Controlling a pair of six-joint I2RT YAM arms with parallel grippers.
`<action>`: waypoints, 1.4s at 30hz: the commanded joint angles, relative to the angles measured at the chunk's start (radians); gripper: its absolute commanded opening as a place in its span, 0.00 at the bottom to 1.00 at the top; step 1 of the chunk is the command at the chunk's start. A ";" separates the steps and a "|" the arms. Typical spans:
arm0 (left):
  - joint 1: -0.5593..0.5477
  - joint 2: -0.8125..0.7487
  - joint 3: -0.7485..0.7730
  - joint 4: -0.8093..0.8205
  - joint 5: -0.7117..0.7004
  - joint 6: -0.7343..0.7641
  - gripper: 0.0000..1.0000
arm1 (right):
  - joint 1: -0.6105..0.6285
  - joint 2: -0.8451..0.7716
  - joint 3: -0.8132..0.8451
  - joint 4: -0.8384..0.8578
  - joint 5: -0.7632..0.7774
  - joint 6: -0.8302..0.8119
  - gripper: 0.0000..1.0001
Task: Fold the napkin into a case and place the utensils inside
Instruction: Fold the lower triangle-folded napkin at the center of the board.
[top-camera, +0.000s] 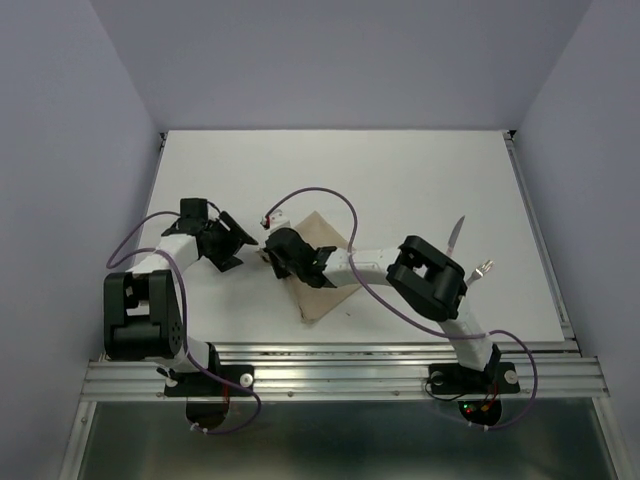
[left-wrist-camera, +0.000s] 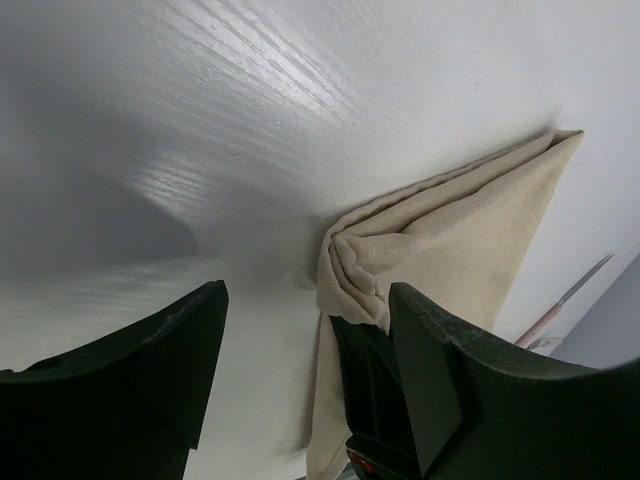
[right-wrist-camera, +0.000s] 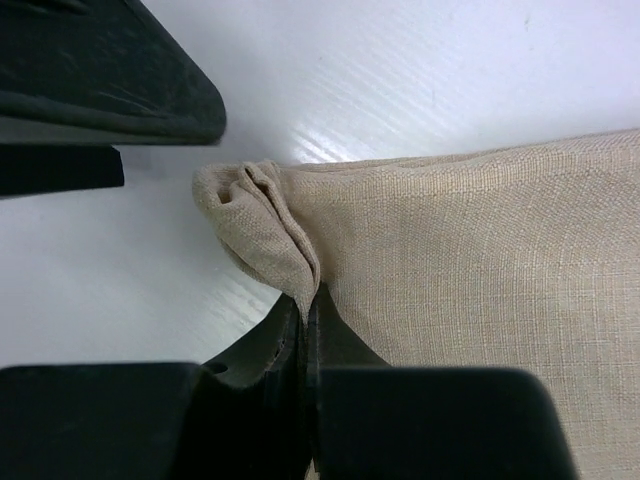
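Beige napkin (top-camera: 318, 298), its bunched corner clamped in right pincer (right-wrist-camera: 305, 320); left pincer (left-wrist-camera: 308, 300) apart, empty, just beside.

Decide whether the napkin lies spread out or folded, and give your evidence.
Folded: the napkin shows stacked layers along its edge, and its bunched corner is pinched in the right gripper.

A beige-tan napkin (right-wrist-camera: 480, 270) lies flat on a glossy white tabletop (right-wrist-camera: 400, 70) and fills the right side. Its left corner is bunched into soft, crumpled folds. At the bottom edge, the black right gripper (right-wrist-camera: 305, 305) has its two fingers pressed together, pinching the underside of that bunch. A black angular part (right-wrist-camera: 100, 70) sits top left, just clear of the cloth.
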 joint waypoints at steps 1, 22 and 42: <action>0.033 -0.066 -0.031 0.006 0.027 0.040 0.77 | -0.033 -0.065 -0.018 0.020 -0.169 0.094 0.01; 0.027 -0.277 -0.148 -0.030 0.075 0.164 0.28 | -0.240 0.055 0.086 -0.046 -0.872 0.390 0.01; -0.142 -0.088 -0.024 0.022 0.064 0.146 0.00 | -0.295 0.150 0.129 -0.046 -1.085 0.465 0.01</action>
